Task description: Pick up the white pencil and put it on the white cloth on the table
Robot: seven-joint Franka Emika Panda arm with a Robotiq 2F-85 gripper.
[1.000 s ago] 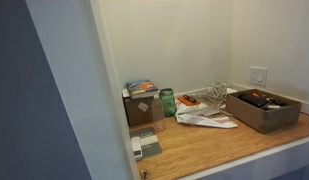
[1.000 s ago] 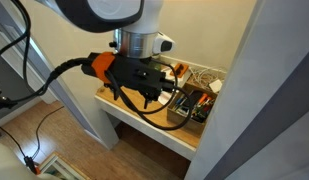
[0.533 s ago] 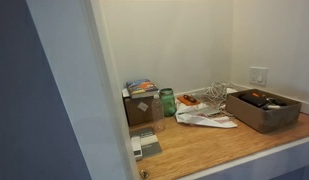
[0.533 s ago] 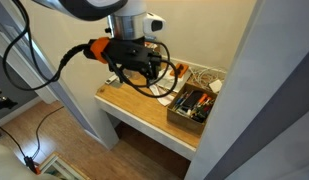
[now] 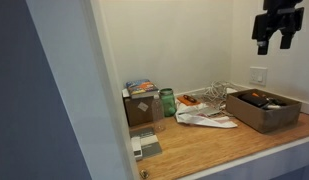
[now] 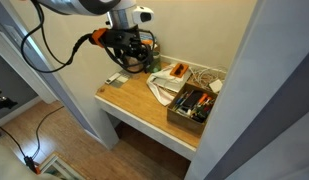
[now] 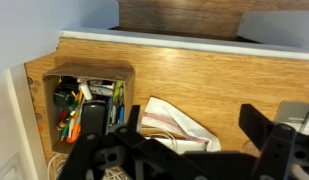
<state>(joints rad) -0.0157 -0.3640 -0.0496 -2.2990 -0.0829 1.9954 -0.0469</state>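
While the jaws hang high above the worktop [image 5: 224, 148], I can see in the wrist view that they stand wide apart with nothing between them. The white cloth [image 7: 179, 125] lies crumpled on the worktop just beside an open brown box [image 7: 94, 70] of pens. In an exterior view it sits between that box and a green jar [image 5: 168, 102]. I cannot pick out the white pencil; it is too small to tell.
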